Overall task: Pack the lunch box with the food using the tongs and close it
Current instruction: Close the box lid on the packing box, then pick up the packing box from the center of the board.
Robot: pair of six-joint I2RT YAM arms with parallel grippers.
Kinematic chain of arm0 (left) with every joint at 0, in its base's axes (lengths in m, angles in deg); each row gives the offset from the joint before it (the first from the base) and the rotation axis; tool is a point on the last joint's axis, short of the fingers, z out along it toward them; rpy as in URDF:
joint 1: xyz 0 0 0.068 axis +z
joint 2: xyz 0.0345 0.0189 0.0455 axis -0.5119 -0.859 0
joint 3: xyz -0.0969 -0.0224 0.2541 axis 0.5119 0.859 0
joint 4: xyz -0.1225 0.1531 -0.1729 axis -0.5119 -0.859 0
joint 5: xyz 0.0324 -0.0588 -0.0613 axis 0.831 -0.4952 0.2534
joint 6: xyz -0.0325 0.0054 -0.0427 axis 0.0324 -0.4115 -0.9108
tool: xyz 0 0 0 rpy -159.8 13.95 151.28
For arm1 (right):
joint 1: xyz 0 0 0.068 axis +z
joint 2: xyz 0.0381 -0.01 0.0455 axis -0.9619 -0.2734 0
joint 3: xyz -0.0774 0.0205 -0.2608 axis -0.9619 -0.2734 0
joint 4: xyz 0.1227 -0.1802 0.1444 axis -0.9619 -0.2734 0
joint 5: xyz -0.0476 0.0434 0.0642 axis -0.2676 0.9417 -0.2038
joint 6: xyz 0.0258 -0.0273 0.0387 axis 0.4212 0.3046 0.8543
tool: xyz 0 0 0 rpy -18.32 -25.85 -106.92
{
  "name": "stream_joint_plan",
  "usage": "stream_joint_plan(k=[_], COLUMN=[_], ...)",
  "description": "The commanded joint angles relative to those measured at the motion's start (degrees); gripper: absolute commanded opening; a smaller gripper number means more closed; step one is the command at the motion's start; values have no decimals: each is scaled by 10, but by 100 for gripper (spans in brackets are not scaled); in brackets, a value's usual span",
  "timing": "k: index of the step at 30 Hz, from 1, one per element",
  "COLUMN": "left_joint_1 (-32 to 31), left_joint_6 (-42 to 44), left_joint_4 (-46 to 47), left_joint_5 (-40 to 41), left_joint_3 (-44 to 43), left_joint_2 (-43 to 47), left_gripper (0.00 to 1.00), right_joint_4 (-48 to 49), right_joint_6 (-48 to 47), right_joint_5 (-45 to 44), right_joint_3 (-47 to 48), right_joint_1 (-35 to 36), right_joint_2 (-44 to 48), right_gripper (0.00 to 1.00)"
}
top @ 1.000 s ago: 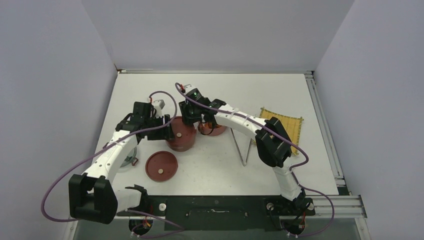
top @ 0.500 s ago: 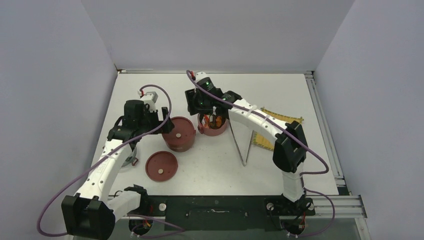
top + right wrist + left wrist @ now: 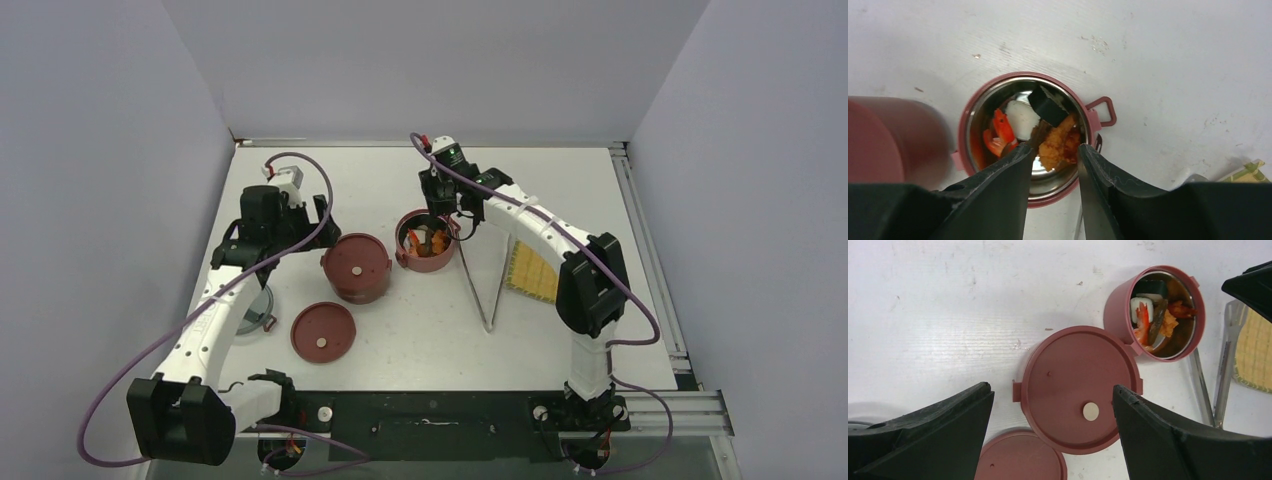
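Observation:
The lunch box stands as two dark-red bowls side by side. One bowl (image 3: 355,268) (image 3: 1080,387) wears its flat lid. The other (image 3: 402,245) (image 3: 1118,315) (image 3: 1020,76) is uncovered, and the food (image 3: 1158,322) (image 3: 1055,142) lies in its steel inside: white, red, orange and dark pieces. A second lid (image 3: 323,331) (image 3: 1020,462) lies flat on the table. The tongs (image 3: 490,290) (image 3: 1218,385) rest on the table right of the uncovered bowl. My left gripper (image 3: 312,222) (image 3: 1052,389) hangs open above the lidded bowl, holding nothing. Over the uncovered bowl, my right gripper (image 3: 447,222) (image 3: 1054,148) has its jaws apart and nothing between them.
A yellow woven mat (image 3: 533,270) (image 3: 1255,355) lies just right of the tongs. A greyish round object (image 3: 255,310) sits under the left arm near the table's left edge. Grey walls enclose the table on three sides.
Both grippers have risen from the lidded bowl. The left one moved up and opened wide. The right one swung right to above the uncovered bowl.

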Motion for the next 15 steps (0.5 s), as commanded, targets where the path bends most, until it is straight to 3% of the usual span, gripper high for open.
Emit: stream_joint_plan(k=[1,15], left_joint_1=[5,5], left_joint_6=[5,0], left_joint_4=[15,12], left_joint_5=[23,3], left_joint_3=[20,20], left_joint_2=[12,-6], left_gripper=[88,88], right_joint_4=[-31,-31], right_joint_6=[-34,-24], right_joint_5=[-27,-66], right_joint_3=[20,2], right_joint_1=[-10,-22], right_joint_2=[-28,-64], right_gripper=[38,24])
